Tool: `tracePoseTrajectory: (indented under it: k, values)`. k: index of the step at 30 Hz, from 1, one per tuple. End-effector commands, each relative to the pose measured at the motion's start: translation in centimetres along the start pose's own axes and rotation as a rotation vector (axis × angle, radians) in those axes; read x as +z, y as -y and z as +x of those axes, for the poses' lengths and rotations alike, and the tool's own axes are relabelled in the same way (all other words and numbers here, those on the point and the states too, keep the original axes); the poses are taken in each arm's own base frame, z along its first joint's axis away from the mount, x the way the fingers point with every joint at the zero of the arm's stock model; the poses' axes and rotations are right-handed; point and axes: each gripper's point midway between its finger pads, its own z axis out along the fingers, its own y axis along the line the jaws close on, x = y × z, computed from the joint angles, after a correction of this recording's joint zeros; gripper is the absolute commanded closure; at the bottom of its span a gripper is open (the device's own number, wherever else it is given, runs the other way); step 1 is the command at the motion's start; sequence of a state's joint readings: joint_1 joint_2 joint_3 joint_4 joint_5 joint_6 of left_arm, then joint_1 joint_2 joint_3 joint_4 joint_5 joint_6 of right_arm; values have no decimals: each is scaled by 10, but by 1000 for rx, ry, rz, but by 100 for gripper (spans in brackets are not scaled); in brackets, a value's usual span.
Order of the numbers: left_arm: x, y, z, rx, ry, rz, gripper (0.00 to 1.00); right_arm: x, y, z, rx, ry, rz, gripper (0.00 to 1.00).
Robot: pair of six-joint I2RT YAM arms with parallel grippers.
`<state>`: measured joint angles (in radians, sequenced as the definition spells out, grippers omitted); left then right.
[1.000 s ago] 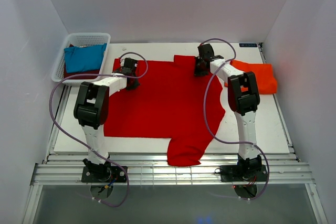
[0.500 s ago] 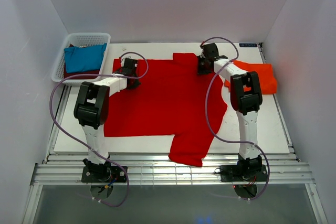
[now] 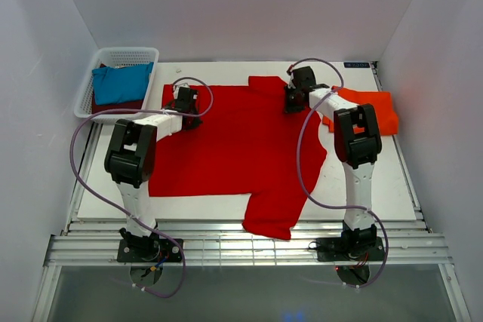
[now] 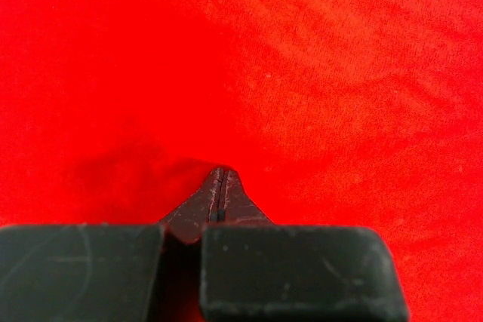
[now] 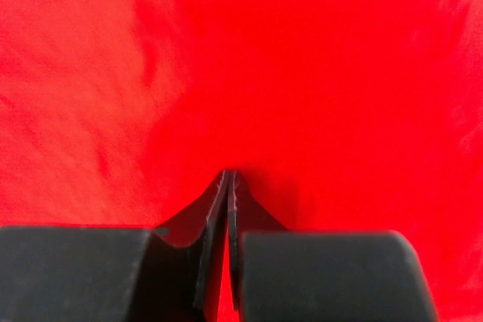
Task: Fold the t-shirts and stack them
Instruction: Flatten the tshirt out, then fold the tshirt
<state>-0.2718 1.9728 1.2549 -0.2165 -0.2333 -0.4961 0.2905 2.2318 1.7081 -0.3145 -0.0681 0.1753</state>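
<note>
The bright red t-shirt [image 3: 234, 148] is spread across the table [image 3: 385, 175]. It is pinched well in from its far edge, at the left by the left gripper [image 4: 219, 175] and at the right by the right gripper [image 5: 228, 175], jaws clamped together on cloth.

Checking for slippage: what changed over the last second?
The right pincer edged right, dragging the red t-shirt slightly that way. The left pincer stayed put; both remain shut on it. The orange t-shirt and basket are unchanged.
</note>
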Motion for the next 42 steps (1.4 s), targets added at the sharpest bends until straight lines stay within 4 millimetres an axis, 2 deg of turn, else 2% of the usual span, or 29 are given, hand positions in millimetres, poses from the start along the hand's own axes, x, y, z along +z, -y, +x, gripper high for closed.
tracePoseTrajectory:
  k: [1, 2, 3, 5, 6, 9, 10, 12, 13, 15, 16, 20, 22, 23, 25, 26, 27, 29, 30, 31, 32, 33, 34, 38, 40, 42]
  values:
    - [-11, -7, 18, -5, -34, -22, 100, 4, -5, 51, -10, -122, -18, 92]
    - [-12, -7, 20, -7, -38, -23, 100, 1, -5, 54, -9, -124, -18, 92]
    - [-12, -8, 26, -3, -49, -29, 100, 1, -4, 70, -6, -154, -15, 92]
    - [-16, -10, 30, -6, -50, -44, 100, -6, -5, 79, 0, -168, -13, 92]
    - [-17, -14, 36, -6, -57, -57, 100, -7, -3, 93, 2, -195, -10, 92]
    - [-24, -18, 45, -14, -61, -80, 100, -18, -2, 104, -3, -205, 11, 92]
    - [-26, -21, 56, -6, -78, -91, 100, -25, -1, 114, 2, -220, 19, 92]
    - [-31, -25, 65, -11, -85, -116, 100, -32, -1, 123, 6, -231, 29, 92]
    - [-33, -32, 76, -6, -109, -140, 100, -39, -1, 132, 5, -239, 37, 92]
    - [-40, -39, 82, -15, -105, -174, 100, -47, -1, 140, 0, -241, 58, 92]
    - [-43, -46, 92, -7, -121, -196, 100, -55, 0, 148, -1, -249, 65, 92]
    - [-57, -51, 92, -18, -87, -215, 100, -67, -7, 151, -22, -234, 61, 92]
    - [-59, -46, 81, -21, -54, -206, 100, -71, -4, 135, -40, -187, 96, 92]
    - [-60, -38, 66, -29, -26, -189, 100, -74, -6, 114, -44, -139, 98, 92]
    - [-59, -28, 51, -18, 2, -170, 100, -80, -7, 84, -59, -70, 122, 85]
    - [-60, -14, 31, -28, 40, -143, 100, -85, -13, 51, -67, 2, 117, 77]
    - [-60, -7, 20, -26, 57, -129, 100, -88, -14, 32, -68, 42, 121, 73]
    - [-53, 4, 9, -1, 64, -119, 100, -80, -12, 9, -62, 62, 124, 67]
    - [-55, 16, -11, -10, 96, -97, 100, -85, -15, -30, -53, 132, 108, 64]
    - [-54, 22, -17, -9, 104, -88, 100, -67, -9, -26, -42, 86, 115, 64]
    - [-47, 27, -18, 9, 97, -83, 100, -62, -7, -36, -37, 90, 113, 64]
    - [-49, 36, -33, 3, 121, -64, 100, -66, -9, -69, -31, 149, 96, 64]
    - [-47, 41, -37, 7, 125, -55, 100, -45, -2, -62, -24, 110, 105, 64]
    - [-39, 54, -45, 32, 130, -22, 100, -17, 13, -86, 12, 136, 88, 68]
    - [-36, 56, -43, 43, 121, -11, 100, 0, 22, -86, 45, 122, 54, 69]
    - [-34, 55, -40, 48, 117, -10, 100, 7, 28, -82, 71, 113, 21, 70]
